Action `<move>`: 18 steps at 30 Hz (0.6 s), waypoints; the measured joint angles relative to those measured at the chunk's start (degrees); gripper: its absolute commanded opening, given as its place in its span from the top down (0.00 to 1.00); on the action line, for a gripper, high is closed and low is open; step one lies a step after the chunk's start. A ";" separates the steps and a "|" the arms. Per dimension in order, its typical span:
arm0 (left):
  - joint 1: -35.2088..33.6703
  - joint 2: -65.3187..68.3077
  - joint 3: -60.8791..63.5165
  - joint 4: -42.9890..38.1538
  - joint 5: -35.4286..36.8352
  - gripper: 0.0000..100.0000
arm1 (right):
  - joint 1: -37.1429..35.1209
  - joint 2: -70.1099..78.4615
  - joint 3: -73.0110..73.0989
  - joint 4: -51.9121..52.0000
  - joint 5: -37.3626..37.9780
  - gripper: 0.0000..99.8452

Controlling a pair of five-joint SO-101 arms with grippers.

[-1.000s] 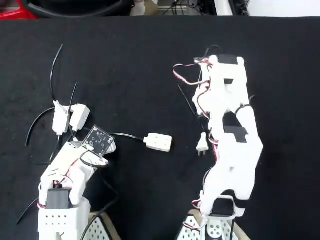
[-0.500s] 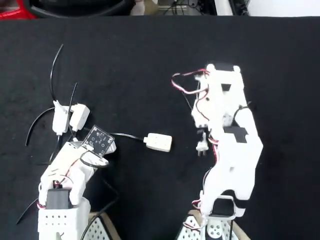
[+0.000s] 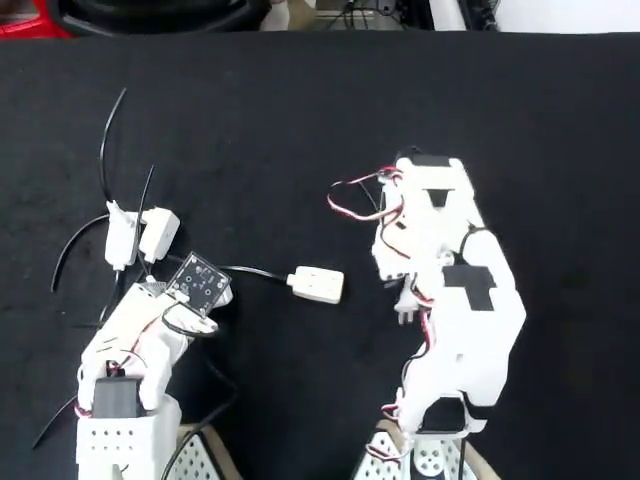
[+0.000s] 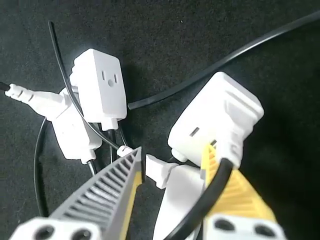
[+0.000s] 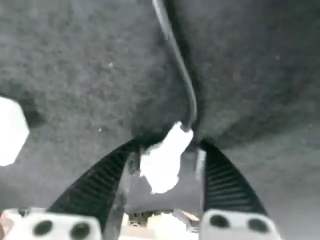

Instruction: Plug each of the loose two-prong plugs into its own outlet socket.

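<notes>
My right gripper (image 5: 167, 147) is closing on a small white two-prong plug (image 5: 162, 160), whose thin black cord (image 5: 177, 65) runs away over the black mat. From above, that plug (image 3: 405, 308) peeks out at the right arm's (image 3: 450, 280) edge. A white outlet socket (image 3: 318, 284) on a black cable lies left of it. My left gripper (image 4: 172, 152) is open, low over a cluster of white sockets: one (image 4: 100, 90) faces up, another (image 4: 217, 120) lies by the yellow finger (image 4: 227, 190). A white plug body (image 4: 175, 187) sits between the fingers.
Two joined white adapters (image 3: 140, 235) with loose black cords (image 3: 105, 140) lie at the far left, ahead of the left arm (image 3: 130, 335). A black cloth (image 3: 250, 120) covers the table, with free room at the back and far right.
The right arm has drawn back toward the near edge and swung slightly left, and the white plug has shifted with it. The left arm has stayed put.
</notes>
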 measured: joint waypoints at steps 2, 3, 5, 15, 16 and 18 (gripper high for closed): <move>0.00 0.00 0.00 0.00 0.00 0.81 | 0.09 -0.26 0.09 -0.53 0.00 0.98; 0.00 0.00 0.00 0.00 0.00 0.81 | 0.09 -0.26 0.09 -0.70 0.00 0.97; 0.00 0.00 0.00 0.00 0.00 0.81 | 0.00 -0.26 0.18 -1.05 0.00 0.99; 0.00 0.00 0.00 0.00 0.00 0.81 | -0.44 -0.09 -4.57 3.08 0.09 0.98; 0.00 0.00 0.00 0.00 0.00 0.81 | -0.53 -0.09 -6.15 4.48 0.09 0.96; 0.00 0.00 0.00 0.00 0.00 0.81 | -1.49 -0.09 -8.35 6.59 0.09 0.89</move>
